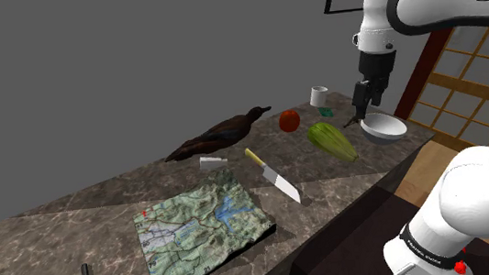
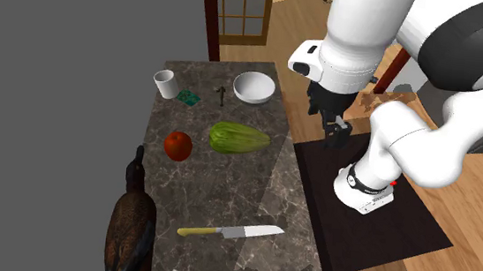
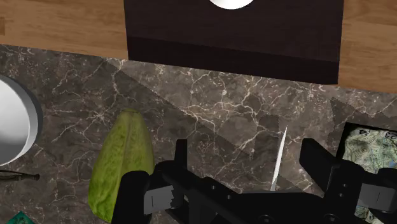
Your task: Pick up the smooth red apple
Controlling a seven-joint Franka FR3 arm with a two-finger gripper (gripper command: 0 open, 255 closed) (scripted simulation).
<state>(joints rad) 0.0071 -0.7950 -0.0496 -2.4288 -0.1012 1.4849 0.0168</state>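
The red apple [image 1: 289,119] [image 2: 178,145] rests on the dark marble counter [image 2: 270,194], between a dark brown bird figure [image 1: 217,134] and a long green vegetable [image 1: 331,140] [image 2: 239,138]. My gripper [image 1: 366,106] [image 2: 338,129] [image 3: 248,159] hangs open above the counter's near side, its fingers [image 3: 180,156] well apart with nothing between them. The apple lies beyond the green vegetable [image 3: 121,168] from the gripper, apart from it.
A white bowl [image 1: 384,128] [image 2: 254,88] [image 3: 13,127] and a white cup [image 1: 320,96] [image 2: 165,83] stand near the counter's end. A yellow-handled knife [image 1: 272,175] [image 2: 232,232] [image 3: 278,162] and a map [image 1: 203,228] lie farther along. The counter edge drops to my stand [image 2: 375,220].
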